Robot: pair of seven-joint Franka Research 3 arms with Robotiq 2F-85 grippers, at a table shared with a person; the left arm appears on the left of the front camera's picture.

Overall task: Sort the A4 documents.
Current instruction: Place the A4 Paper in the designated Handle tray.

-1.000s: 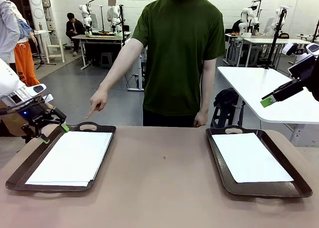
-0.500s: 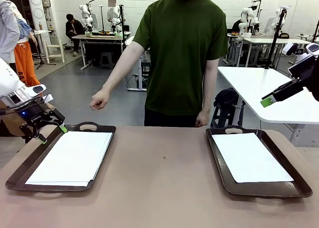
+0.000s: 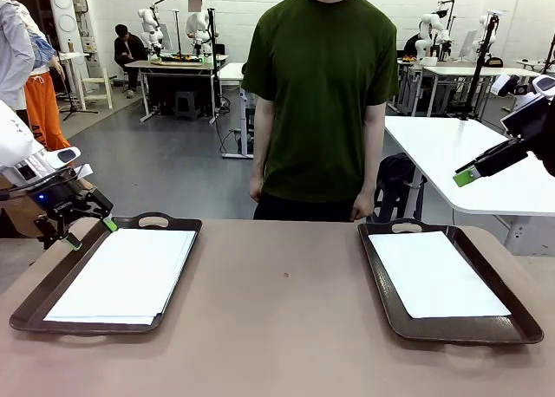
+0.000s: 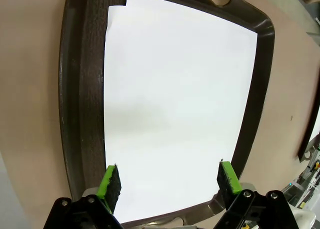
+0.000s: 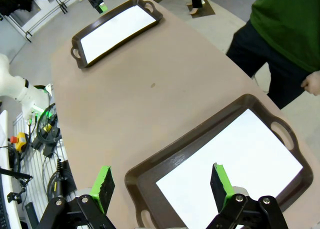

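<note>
A stack of white A4 documents lies in the left dark brown tray, its top sheets slightly offset. One A4 document lies in the right tray. My left gripper hovers open over the left tray. In the left wrist view its jaws stand wide above the documents, holding nothing. My right gripper hangs high at the right, away from the table. From above, it stands open over the right tray's document.
A person in a green shirt stands at the table's far side, between the trays, with both hands down. The brown tabletop lies bare between the trays. A white table stands behind at the right.
The person's arm, which pointed at the left tray, has drawn back and dropped to their side. Both grippers have stayed where they were.
</note>
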